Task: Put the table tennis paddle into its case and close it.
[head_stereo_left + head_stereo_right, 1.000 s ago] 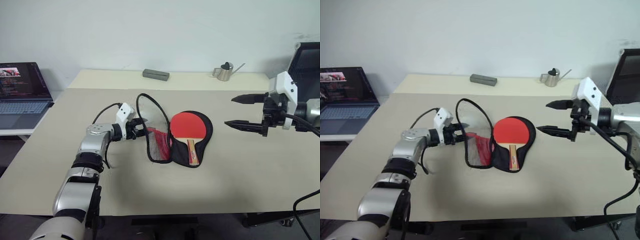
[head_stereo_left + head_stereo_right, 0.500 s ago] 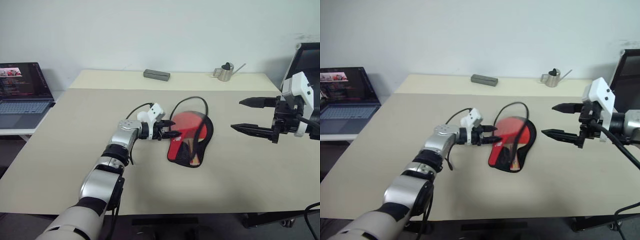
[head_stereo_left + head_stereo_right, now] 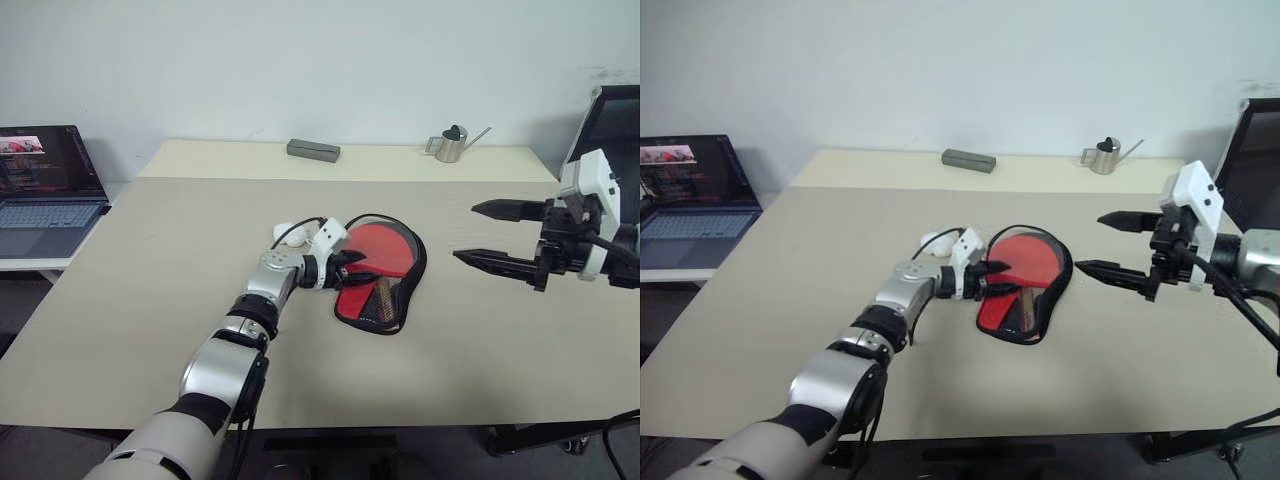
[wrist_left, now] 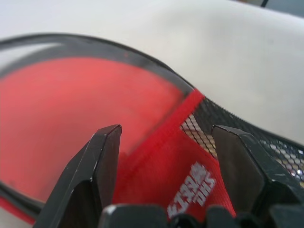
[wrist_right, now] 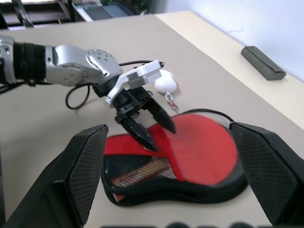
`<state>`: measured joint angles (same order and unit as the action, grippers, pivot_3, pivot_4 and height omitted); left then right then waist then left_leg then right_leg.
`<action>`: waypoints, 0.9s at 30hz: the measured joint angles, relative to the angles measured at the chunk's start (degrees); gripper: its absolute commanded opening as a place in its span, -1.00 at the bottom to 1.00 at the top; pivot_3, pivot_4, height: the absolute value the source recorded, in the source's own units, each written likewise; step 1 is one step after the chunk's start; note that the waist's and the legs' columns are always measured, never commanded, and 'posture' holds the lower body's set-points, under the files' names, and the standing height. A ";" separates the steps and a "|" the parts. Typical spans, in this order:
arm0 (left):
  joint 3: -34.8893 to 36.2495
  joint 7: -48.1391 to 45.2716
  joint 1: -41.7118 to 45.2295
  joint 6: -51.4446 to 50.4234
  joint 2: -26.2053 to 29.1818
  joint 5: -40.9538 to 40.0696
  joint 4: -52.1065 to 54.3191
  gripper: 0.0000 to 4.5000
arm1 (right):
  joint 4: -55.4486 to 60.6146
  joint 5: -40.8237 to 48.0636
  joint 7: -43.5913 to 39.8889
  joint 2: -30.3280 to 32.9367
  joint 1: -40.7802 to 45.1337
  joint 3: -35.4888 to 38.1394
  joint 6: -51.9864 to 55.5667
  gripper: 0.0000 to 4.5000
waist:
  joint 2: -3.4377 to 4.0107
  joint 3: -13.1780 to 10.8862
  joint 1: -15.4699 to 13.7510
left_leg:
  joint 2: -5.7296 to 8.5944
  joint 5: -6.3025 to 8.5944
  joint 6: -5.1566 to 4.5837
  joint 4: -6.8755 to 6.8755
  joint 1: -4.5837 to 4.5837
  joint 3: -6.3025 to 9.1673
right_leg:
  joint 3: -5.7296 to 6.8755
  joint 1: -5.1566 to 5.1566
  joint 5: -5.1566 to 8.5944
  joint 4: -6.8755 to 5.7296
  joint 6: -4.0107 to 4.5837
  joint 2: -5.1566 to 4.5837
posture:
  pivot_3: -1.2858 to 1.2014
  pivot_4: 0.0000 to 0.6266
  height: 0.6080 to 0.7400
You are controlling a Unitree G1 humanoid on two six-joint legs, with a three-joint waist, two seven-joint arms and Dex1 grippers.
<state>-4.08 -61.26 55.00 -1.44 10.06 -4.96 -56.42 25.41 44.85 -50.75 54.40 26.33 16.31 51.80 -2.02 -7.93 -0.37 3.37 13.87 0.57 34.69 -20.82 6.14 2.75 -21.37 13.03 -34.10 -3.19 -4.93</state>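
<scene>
The case [image 3: 417, 262] lies in the middle of the table with its flap folded down over the table tennis paddle. The paddle's red face [image 3: 392, 245] and wooden handle [image 5: 142, 173] show through the flap's mesh. My left gripper [image 3: 352, 268] reaches in from the left and rests low over the flap's red panel [image 4: 190, 166]. Its fingers stand apart and clasp nothing. A white charm [image 5: 165, 85] lies on the table beside that wrist. To the right of the case my right gripper [image 3: 466, 232] hovers open and empty above the table.
A grey oblong box [image 3: 313, 150] and a small metal watering can [image 3: 450, 143] stand at the table's far edge. An open laptop [image 3: 45, 185] sits on a side desk to the left. A dark chair back [image 3: 612, 115] rises at the right.
My left gripper swept to the right and the case's flap went with it, from standing upright to lying down over the paddle. The right gripper stayed about where it was, open.
</scene>
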 measured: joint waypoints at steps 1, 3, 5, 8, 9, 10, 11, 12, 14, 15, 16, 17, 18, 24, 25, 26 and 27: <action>0.58 -1.28 -1.03 -1.51 0.98 -1.65 4.51 0.47 | 0.15 0.59 1.43 -1.63 0.07 -0.54 0.43 1.00 | 0.01 0.01 0.11 | -0.02 0.00 0.00 -0.01 0.01 0.01 | -0.04 0.00 0.00 0.00 0.00 0.00 | 0.03 -0.52 1.00; 1.91 -3.34 -3.06 -4.97 2.98 -4.47 12.43 0.47 | 0.30 1.36 3.81 -4.18 0.07 -1.79 1.27 1.00 | 0.05 0.00 0.33 | -0.02 0.00 0.00 -0.01 0.02 0.02 | -0.10 -0.01 0.00 -0.02 0.01 0.00 | 0.03 -0.52 1.00; 2.98 -5.24 -5.64 -10.03 6.02 -7.90 20.93 0.47 | 0.37 1.62 6.08 -6.25 -0.46 -2.47 2.05 1.00 | 0.12 -0.01 0.52 | -0.02 0.00 0.00 -0.01 0.02 0.03 | -0.28 -0.01 0.00 -0.04 0.02 0.01 | 0.03 -0.52 1.00; 4.89 -7.51 -11.27 -18.03 13.02 -12.69 34.25 0.47 | 0.41 1.95 9.04 -7.98 -1.26 -3.25 3.59 1.00 | 0.21 -0.02 0.58 | -0.01 0.00 -0.01 -0.01 0.05 0.02 | -0.37 -0.03 0.00 -0.04 0.04 0.02 | 0.03 -0.52 1.00; 5.42 -8.19 -12.67 -19.55 14.98 -13.49 36.80 0.47 | 0.36 2.15 9.82 -8.19 -1.45 -3.30 4.16 1.00 | 0.22 -0.02 0.52 | -0.01 0.00 -0.01 -0.01 0.05 0.02 | -0.37 -0.02 0.01 -0.04 0.05 0.03 | 0.03 -0.52 1.00; 6.09 -8.98 -14.51 -21.42 17.66 -14.87 40.22 0.47 | 0.29 2.63 10.99 -8.79 -1.46 -3.31 5.11 1.00 | 0.22 -0.03 0.49 | -0.01 0.00 -0.01 -0.01 0.05 0.02 | -0.38 -0.02 0.01 -0.03 0.06 0.03 | 0.03 -0.52 1.00; 6.81 -9.97 -16.44 -23.35 20.57 -16.36 43.46 0.47 | -0.03 3.11 12.61 -9.63 -1.35 -3.39 6.43 1.00 | 0.22 -0.03 0.48 | -0.01 0.00 -0.01 -0.01 0.05 0.03 | -0.38 -0.02 0.01 -0.03 0.07 0.02 | 0.03 -0.52 1.00; 7.41 -10.72 -17.73 -24.61 22.49 -17.50 45.79 0.47 | -0.61 3.11 13.96 -10.00 -1.30 -3.64 7.48 1.00 | 0.23 -0.03 0.45 | 0.00 0.00 -0.01 0.00 0.05 0.03 | -0.39 -0.01 0.02 -0.03 0.11 0.01 | 0.03 -0.52 1.00; 8.49 -11.78 -19.75 -26.45 25.22 -19.48 49.74 0.47 | -1.98 2.23 16.79 -10.34 -1.23 -4.57 9.29 1.00 | 0.24 -0.04 0.29 | 0.02 0.00 -0.01 0.01 0.05 0.04 | -0.42 -0.01 0.02 -0.02 0.15 0.00 | 0.03 -0.52 1.00; 9.16 -11.97 -20.87 -27.25 26.52 -20.59 51.50 0.47 | -2.59 1.52 18.44 -11.18 -0.87 -5.23 10.22 1.00 | 0.23 -0.03 0.12 | 0.03 0.00 -0.02 0.01 0.05 0.07 | -0.42 -0.01 0.04 -0.02 0.18 0.00 | 0.03 -0.52 1.00; 10.29 -12.00 -22.25 -28.22 28.00 -22.00 53.18 0.47 | -3.31 1.09 20.74 -13.24 -0.45 -5.95 11.38 1.00 | 0.21 -0.02 0.14 | 0.00 0.00 -0.02 -0.01 0.07 0.08 | -0.43 -0.01 0.07 -0.02 0.22 0.01 | 0.03 -0.52 1.00; 11.35 -11.84 -23.10 -28.84 28.79 -22.92 54.33 0.47 | -3.74 0.75 22.58 -15.11 -0.39 -6.71 12.29 1.00 | 0.21 -0.02 0.19 | -0.02 0.00 -0.02 -0.01 0.07 0.10 | -0.41 -0.02 0.08 -0.03 0.27 0.01 | 0.03 -0.52 1.00; 12.51 -11.55 -23.61 -29.56 29.23 -24.19 55.55 0.47 | -4.55 0.18 24.78 -17.50 -0.43 -8.05 13.51 1.00 | 0.24 -0.04 0.19 | -0.01 0.00 -0.02 -0.01 0.06 0.11 | -0.41 -0.03 0.08 -0.04 0.28 0.01 | 0.03 -0.52 1.00; 13.65 -10.19 -26.70 -30.99 31.72 -27.07 60.61 0.47 | -6.38 -2.86 29.89 -21.86 -0.37 -10.43 15.29 1.00 | 0.34 -0.09 0.12 | 0.04 0.03 -0.06 -0.03 0.04 0.06 | -0.45 -0.03 0.07 0.00 0.25 0.03 | 0.03 -0.52 1.00; 13.67 -10.14 -27.52 -31.03 32.10 -27.57 60.97 0.47 | -6.82 -3.26 30.52 -22.24 -0.35 -10.44 15.55 1.00 | 0.34 -0.08 0.21 | 0.02 0.03 -0.06 -0.03 0.05 0.05 | -0.45 -0.03 0.07 0.00 0.26 0.03 | 0.03 -0.52 1.00; 13.68 -10.11 -28.23 -31.07 32.62 -27.89 61.18 0.47 | -7.51 -3.65 31.25 -22.66 -0.36 -10.44 15.96 1.00 | 0.35 -0.09 0.32 | 0.02 0.03 -0.06 -0.03 0.05 0.06 | -0.45 -0.04 0.07 -0.02 0.27 0.04 | 0.03 -0.52 1.00; 13.68 -10.02 -28.53 -31.07 33.05 -28.05 61.32 0.47 | -8.17 -4.32 32.12 -23.30 -0.36 -10.44 16.20 1.00 | 0.35 -0.09 0.34 | 0.01 0.03 -0.06 -0.03 0.06 0.06 | -0.45 -0.04 0.07 -0.03 0.28 0.05 | 0.03 -0.52 1.00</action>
<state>9.60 -71.28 26.47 -32.51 43.11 -33.02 4.90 17.23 40.53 -18.63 31.10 25.98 5.87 68.00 -1.67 -8.02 -0.03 3.38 13.90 0.51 34.66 -20.77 6.20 2.30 -21.41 13.10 -34.13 -2.92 -4.88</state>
